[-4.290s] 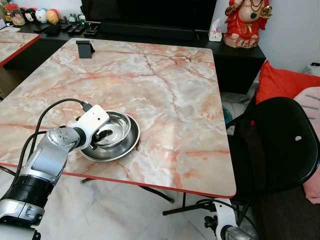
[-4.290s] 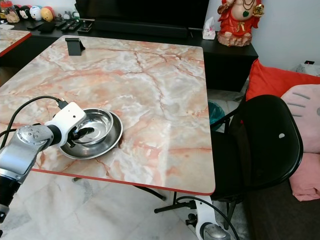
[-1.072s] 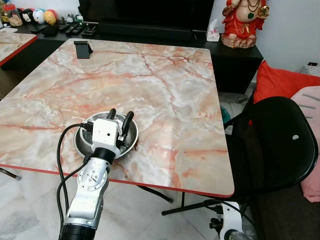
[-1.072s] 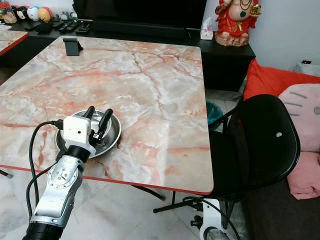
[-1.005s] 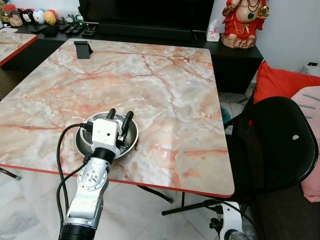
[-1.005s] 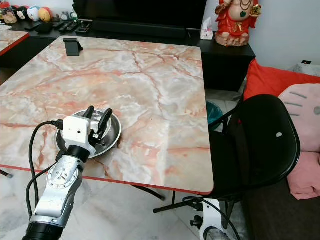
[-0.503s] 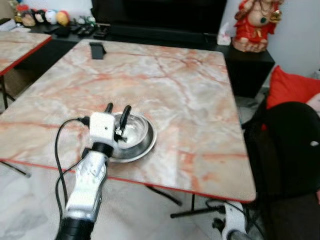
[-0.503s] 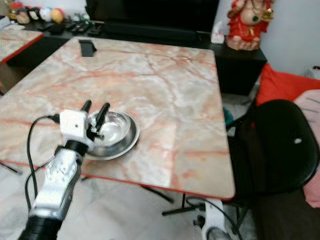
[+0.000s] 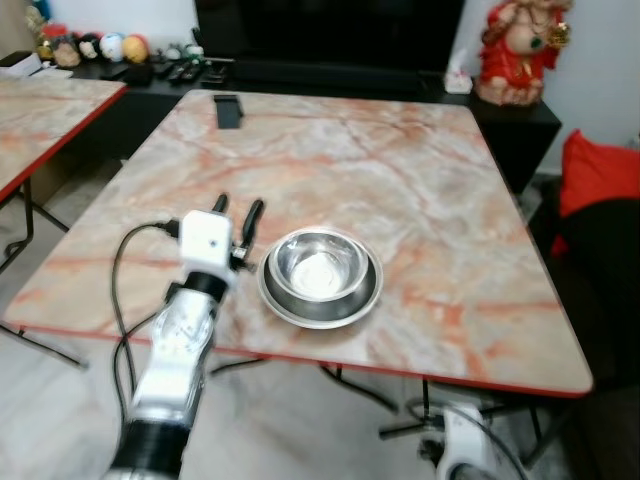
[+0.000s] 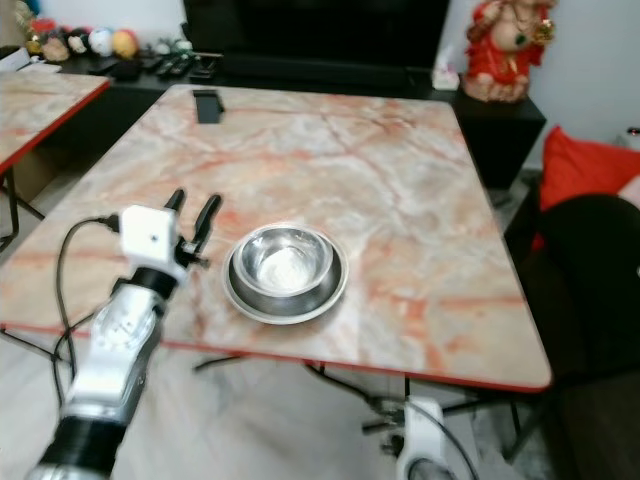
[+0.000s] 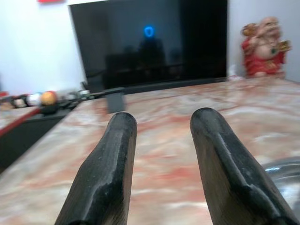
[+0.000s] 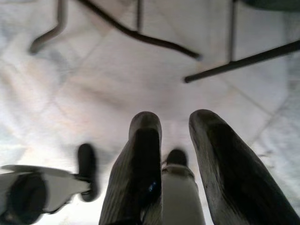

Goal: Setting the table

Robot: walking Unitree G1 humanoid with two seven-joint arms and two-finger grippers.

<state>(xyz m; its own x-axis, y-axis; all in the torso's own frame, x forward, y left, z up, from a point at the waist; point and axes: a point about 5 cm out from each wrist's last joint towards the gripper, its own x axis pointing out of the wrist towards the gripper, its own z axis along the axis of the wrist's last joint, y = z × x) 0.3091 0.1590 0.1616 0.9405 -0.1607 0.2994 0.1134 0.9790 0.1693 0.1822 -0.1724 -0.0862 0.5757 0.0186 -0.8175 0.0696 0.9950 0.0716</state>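
Marble table [image 9: 400,170] before dark television [image 11: 150,42]

I am looking at a pink-veined marble table with a red edge [image 9: 420,170] standing on a pale tiled floor [image 9: 60,420]. A second matching marble table [image 9: 45,110] is sitting to my left. A long black low cabinet [image 9: 330,75] is carrying a large dark television screen [image 10: 310,25] and a red seated figurine [image 10: 497,38]. A red cushion [image 9: 598,172] is lying to my right.

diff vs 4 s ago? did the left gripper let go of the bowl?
Yes. The left gripper, earlier reaching into the steel bowl, has pulled out and now hovers open to its left, touching nothing. Bowl and steel plate under it stayed put near the marble table's front edge; the camera shifted. The right gripper hangs idle.
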